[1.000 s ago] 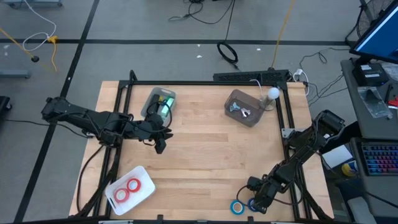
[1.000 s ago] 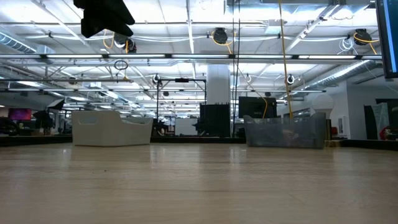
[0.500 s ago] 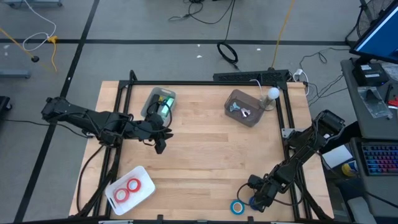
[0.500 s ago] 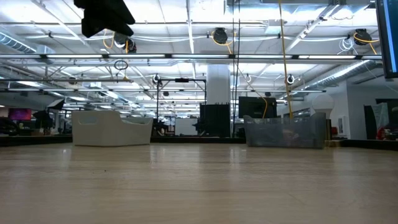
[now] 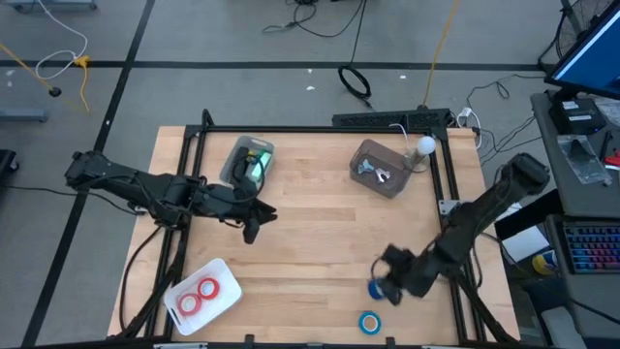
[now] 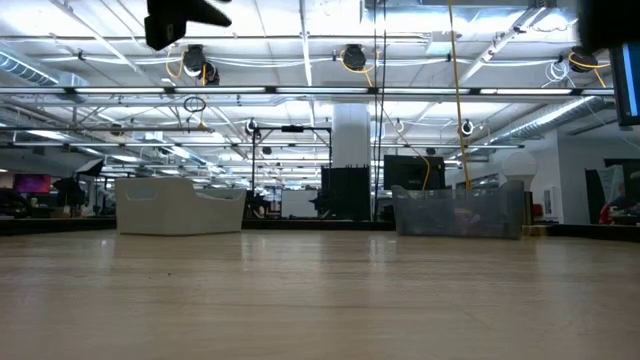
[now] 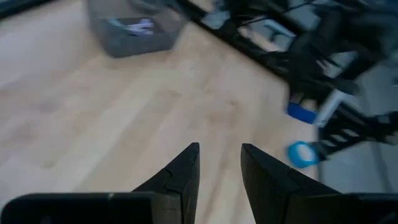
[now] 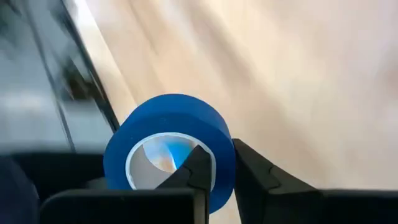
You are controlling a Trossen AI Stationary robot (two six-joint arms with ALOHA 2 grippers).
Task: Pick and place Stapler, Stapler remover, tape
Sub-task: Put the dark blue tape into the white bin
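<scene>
We see the right claw (image 5: 380,287) raised over the front right part of the desk (image 5: 320,233), its fingers (image 8: 199,163) clamped on the wall of a blue tape roll (image 8: 171,146), one finger inside the pale centre and the other outside. In the high view that carried roll (image 5: 376,288) sits at the claw's tip, while a second blue tape roll (image 5: 369,323) lies flat on the desk near the front edge, just beside and in front of it. Two red tape rolls (image 5: 201,294) lie side by side in a white tray (image 5: 226,276) at the front left corner. The left claw (image 5: 254,225) hangs over the left middle of the desk, its fingers (image 7: 180,174) a narrow gap apart with nothing between them. Behind it, a grey bin (image 5: 233,161) holds a green object (image 5: 256,165) we cannot identify, and a second grey bin (image 5: 391,182) toward the back right holds small metallic items (image 5: 373,170), too small to tell apart.
</scene>
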